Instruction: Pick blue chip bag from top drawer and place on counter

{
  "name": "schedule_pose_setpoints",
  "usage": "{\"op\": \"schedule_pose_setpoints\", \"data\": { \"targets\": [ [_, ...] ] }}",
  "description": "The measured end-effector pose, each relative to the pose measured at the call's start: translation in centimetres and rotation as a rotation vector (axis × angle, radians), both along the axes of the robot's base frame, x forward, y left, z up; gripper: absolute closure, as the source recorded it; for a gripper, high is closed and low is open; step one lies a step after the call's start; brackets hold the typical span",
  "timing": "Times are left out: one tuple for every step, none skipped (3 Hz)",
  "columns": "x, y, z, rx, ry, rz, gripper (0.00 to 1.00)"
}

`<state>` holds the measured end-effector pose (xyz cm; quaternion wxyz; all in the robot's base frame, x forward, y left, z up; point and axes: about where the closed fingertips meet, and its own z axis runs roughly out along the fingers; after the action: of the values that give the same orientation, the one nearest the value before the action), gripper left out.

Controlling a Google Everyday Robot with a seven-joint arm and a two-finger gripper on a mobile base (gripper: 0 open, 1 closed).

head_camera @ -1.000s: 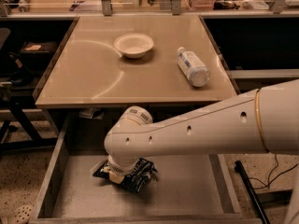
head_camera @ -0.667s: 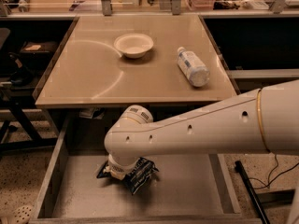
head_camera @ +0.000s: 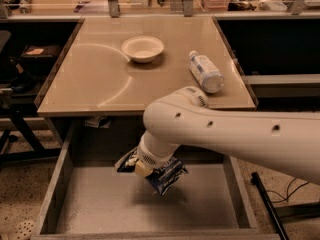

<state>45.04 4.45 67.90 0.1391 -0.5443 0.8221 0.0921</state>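
Note:
The blue chip bag hangs crumpled under my gripper, lifted off the floor of the open top drawer, with its shadow on the grey floor below. My gripper is shut on the bag at the drawer's middle, just below the front edge of the counter. My white arm reaches in from the right and the gripper hides some of the bag's upper part.
On the counter a white bowl sits at the back middle and a clear plastic bottle with a white label lies on its side at the right. Low drawer walls flank the bag. Dark furniture stands at the left.
The bag lay on the drawer floor under my gripper; now it is raised clear of the floor and shifted slightly right, toward the counter's edge.

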Motion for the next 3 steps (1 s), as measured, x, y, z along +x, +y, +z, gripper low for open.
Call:
{"op": "schedule_pose_setpoints", "data": {
  "targets": [
    [-0.3, -2.4, 4.6, 0.056, 0.012, 0.011, 1.0],
    [-0.2, -2.8, 8.2, 0.097, -0.015, 0.064, 1.0],
    [-0.2, -2.7, 8.2, 0.095, -0.019, 0.076, 1.0]
  ]
}}
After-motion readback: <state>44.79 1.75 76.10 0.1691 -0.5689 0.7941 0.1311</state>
